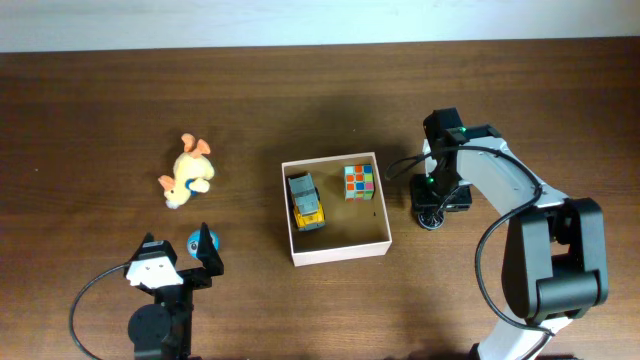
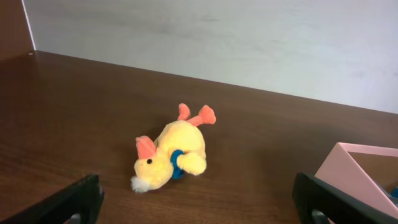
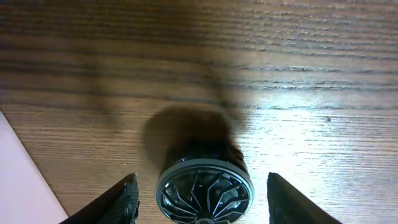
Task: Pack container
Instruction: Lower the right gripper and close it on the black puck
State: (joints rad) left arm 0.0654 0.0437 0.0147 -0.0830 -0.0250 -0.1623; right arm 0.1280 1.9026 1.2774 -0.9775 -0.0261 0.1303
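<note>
At the table's (image 1: 90, 110) near left, the left gripper (image 1: 178, 243) is held raised with its fingers (image 2: 68, 204) spread wide, clamped on nothing. Its arm is folded close to the near edge. The container (image 1: 338, 250) lies at about two o'clock from it, well apart. A blue ball (image 1: 197, 240) rests just beside the gripper's right-hand finger, and only the overhead view shows it. At the gripper's twelve o'clock lies a plush duck (image 1: 187, 170); the left wrist view shows it on its side, with a container corner (image 2: 354, 171) at three o'clock.

The container stands mid-table, holding a yellow truck (image 1: 306, 201) and a colour cube (image 1: 359, 181), both seen only from overhead.

The right arm arches over from the near right, its gripper (image 1: 432, 205) pointing straight down. The container is at its nine o'clock, near but apart. The right wrist view shows the fingers (image 3: 124, 200) parted on either side of a black ribbed disc (image 3: 204, 190) without touching it.
</note>
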